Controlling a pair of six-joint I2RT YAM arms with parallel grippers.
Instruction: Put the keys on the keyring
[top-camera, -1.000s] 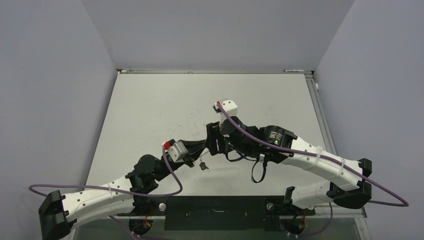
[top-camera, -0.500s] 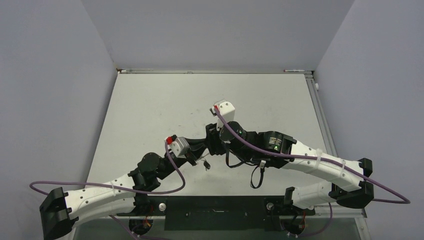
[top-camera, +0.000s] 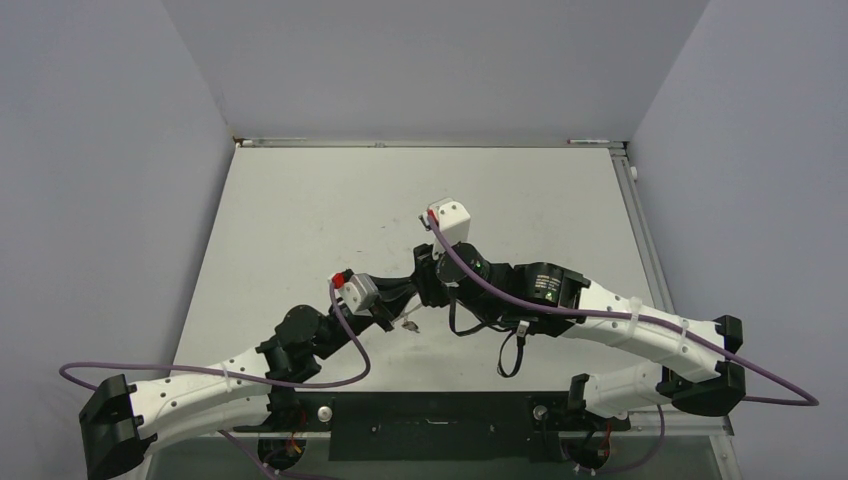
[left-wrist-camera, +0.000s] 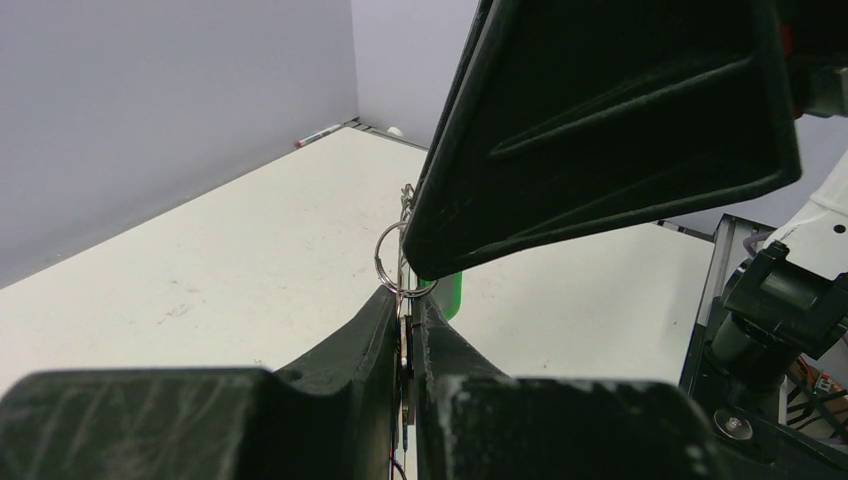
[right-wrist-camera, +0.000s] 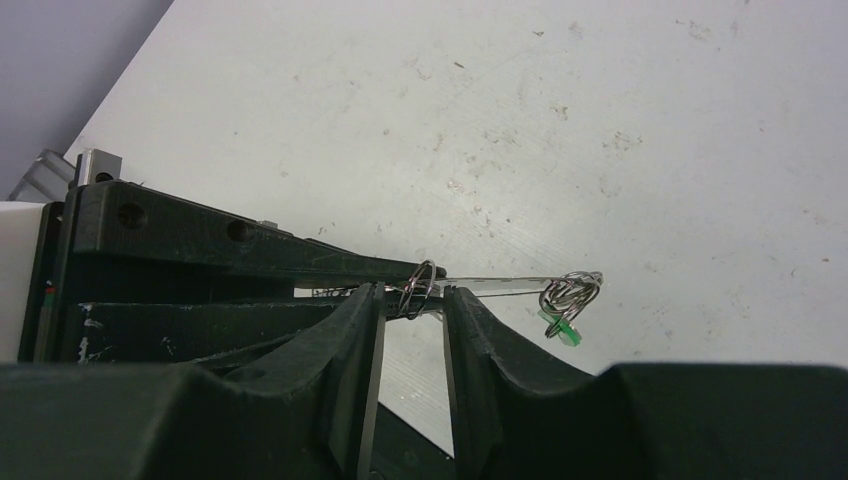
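Note:
My left gripper (left-wrist-camera: 405, 300) is shut on a thin flat silvery key (left-wrist-camera: 404, 345), held on edge between its fingers. A wire keyring (left-wrist-camera: 393, 258) stands just past its fingertips, with a green tag (left-wrist-camera: 453, 297) behind it. In the right wrist view my right gripper (right-wrist-camera: 412, 298) is open, its jaws a little apart on either side of a small ring (right-wrist-camera: 418, 288) without pinching it. A silvery strip runs right from there to a bunch of wire loops (right-wrist-camera: 571, 289) with the green tag (right-wrist-camera: 561, 331). From above, both grippers meet over the table's near middle (top-camera: 410, 312).
The white table (top-camera: 300, 210) has a raised rail along its far edge (top-camera: 420, 143) and right edge (top-camera: 640, 230). Purple cables (top-camera: 350, 350) loop off both arms. Grey walls close in the left, back and right sides.
My right gripper's jaws have narrowed and it has barely moved. The left gripper has stayed put with the key.

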